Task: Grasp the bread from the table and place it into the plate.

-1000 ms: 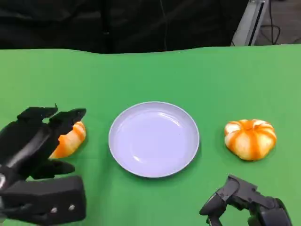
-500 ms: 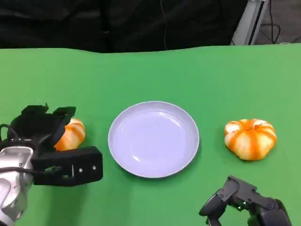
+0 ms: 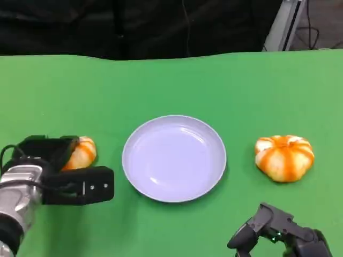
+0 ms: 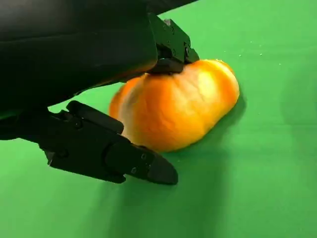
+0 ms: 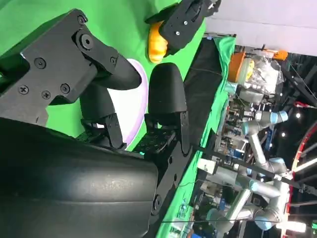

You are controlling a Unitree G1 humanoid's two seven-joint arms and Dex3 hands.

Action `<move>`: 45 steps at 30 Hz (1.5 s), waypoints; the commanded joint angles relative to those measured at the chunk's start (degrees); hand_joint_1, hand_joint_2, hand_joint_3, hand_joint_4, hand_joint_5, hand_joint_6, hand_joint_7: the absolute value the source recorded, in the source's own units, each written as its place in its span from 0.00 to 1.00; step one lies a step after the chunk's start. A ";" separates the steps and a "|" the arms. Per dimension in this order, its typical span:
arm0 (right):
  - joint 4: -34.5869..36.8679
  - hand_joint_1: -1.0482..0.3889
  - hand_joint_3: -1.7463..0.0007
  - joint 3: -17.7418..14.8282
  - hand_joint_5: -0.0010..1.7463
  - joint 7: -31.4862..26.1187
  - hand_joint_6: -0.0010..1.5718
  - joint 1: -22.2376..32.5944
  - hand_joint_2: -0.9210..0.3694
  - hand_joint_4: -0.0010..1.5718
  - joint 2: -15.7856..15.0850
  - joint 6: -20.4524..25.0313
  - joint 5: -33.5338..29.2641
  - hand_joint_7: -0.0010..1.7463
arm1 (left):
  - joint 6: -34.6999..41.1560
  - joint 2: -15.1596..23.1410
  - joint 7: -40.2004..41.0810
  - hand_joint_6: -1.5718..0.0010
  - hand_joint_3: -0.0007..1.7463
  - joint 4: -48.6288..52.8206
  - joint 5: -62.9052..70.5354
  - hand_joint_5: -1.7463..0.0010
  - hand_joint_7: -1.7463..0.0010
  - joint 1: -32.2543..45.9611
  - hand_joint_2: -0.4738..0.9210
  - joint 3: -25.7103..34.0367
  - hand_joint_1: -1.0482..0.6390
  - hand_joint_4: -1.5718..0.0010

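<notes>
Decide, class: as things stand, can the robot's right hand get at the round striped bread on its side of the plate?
Probably yes. The right hand hovers near the table's edge, holding nothing, and only bare green table lies between it and the round bread. The plate is off to the side.

Table cover: matt green cloth, smooth. Plate: glossy, pale, plastic-looking, soft reflections. Left bread: orange crust, slight sheen, smooth. Round bread: same glaze. Left hand: matt black plastic; forearm brushed silver metal.
</notes>
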 commanded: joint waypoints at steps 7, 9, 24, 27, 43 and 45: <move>-0.46 0.66 0.28 -0.25 0.90 -0.29 0.50 0.19 0.43 0.45 -0.37 -0.35 0.24 0.74 | -3.49 0.02 4.86 0.68 0.08 8.16 -2.91 0.93 0.98 -0.26 1.00 -2.90 0.43 0.68; -0.46 0.66 0.28 -0.25 0.90 -0.29 0.50 0.19 0.43 0.46 -0.37 -0.35 0.24 0.74 | -3.59 0.03 5.05 0.68 0.08 8.44 -3.25 0.94 0.98 -0.40 1.00 -3.26 0.43 0.68; 0.05 0.65 0.28 -0.13 0.90 -0.90 0.50 -0.32 0.43 0.46 -0.33 -0.61 -0.38 0.74 | -20.04 2.61 20.61 0.59 0.01 5.42 -5.88 0.00 0.00 1.65 0.98 -1.98 0.55 0.45; 0.12 0.66 0.27 -0.07 0.90 -0.77 0.50 -0.67 0.43 0.46 -0.22 -0.22 -0.18 0.74 | -23.61 5.09 23.47 0.59 0.01 -5.26 -8.24 0.00 0.00 6.26 0.99 1.39 0.56 0.45; 0.62 0.65 0.26 -0.50 0.91 -0.49 0.50 -1.11 0.45 0.46 -0.50 -0.15 0.22 0.75 | -25.82 5.86 25.21 0.46 0.79 -26.26 -9.63 0.00 0.14 13.58 0.50 8.49 0.58 0.42; 0.86 0.65 0.26 -0.54 0.90 -0.41 0.50 -1.14 0.45 0.46 -0.65 -0.45 0.26 0.75 | -25.74 4.47 24.84 0.46 0.82 -31.48 -10.18 0.00 0.12 14.80 0.51 9.09 0.58 0.41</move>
